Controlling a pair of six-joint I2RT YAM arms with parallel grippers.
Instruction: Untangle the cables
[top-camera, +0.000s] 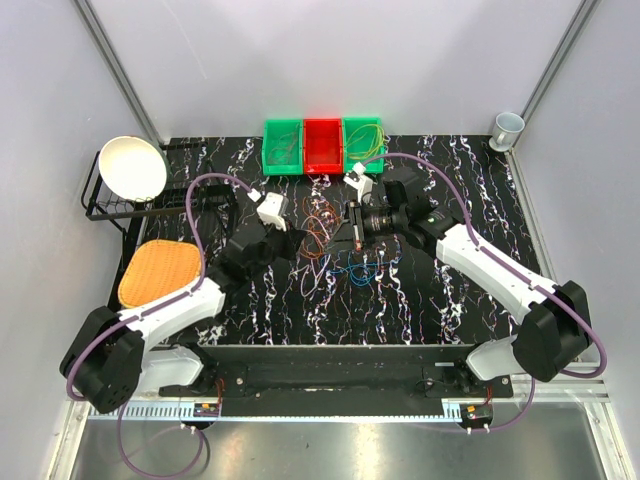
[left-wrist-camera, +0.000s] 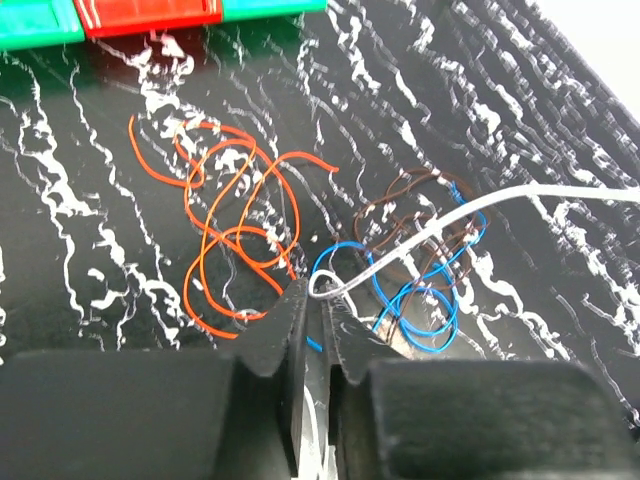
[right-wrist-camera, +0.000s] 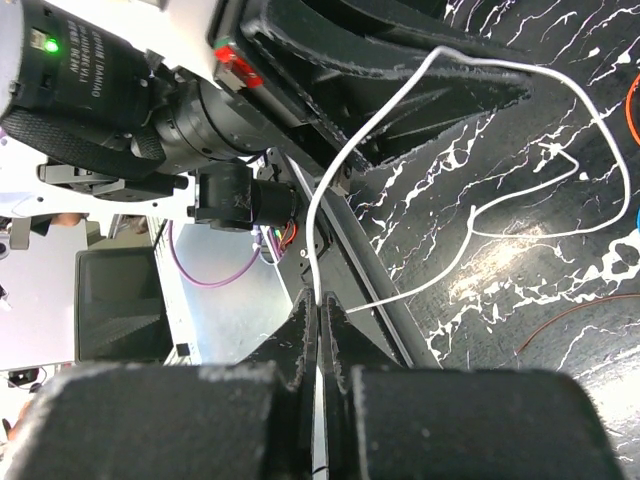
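The cables lie tangled mid-table: orange loops (top-camera: 322, 232) (left-wrist-camera: 228, 228), blue loops (top-camera: 360, 268) (left-wrist-camera: 420, 305) and a brown one (left-wrist-camera: 405, 205). A white cable (left-wrist-camera: 580, 190) (right-wrist-camera: 440, 50) runs between both grippers. My left gripper (left-wrist-camera: 318, 290) (top-camera: 300, 243) is high over the tangle, its jaws closed on a loop of the white cable between the orange and blue wires. My right gripper (right-wrist-camera: 318, 300) (top-camera: 352, 232) is shut on the other stretch of the white cable, lifted above the table, and the cable arcs away from its tips.
At the back stand a green bin (top-camera: 283, 147), a red bin (top-camera: 322, 145) and a second green bin (top-camera: 364, 140) with yellow-green wire in it. A white bowl (top-camera: 132, 167) sits on a black rack at left, an orange mat (top-camera: 157, 272) below it, a cup (top-camera: 507, 128) at back right.
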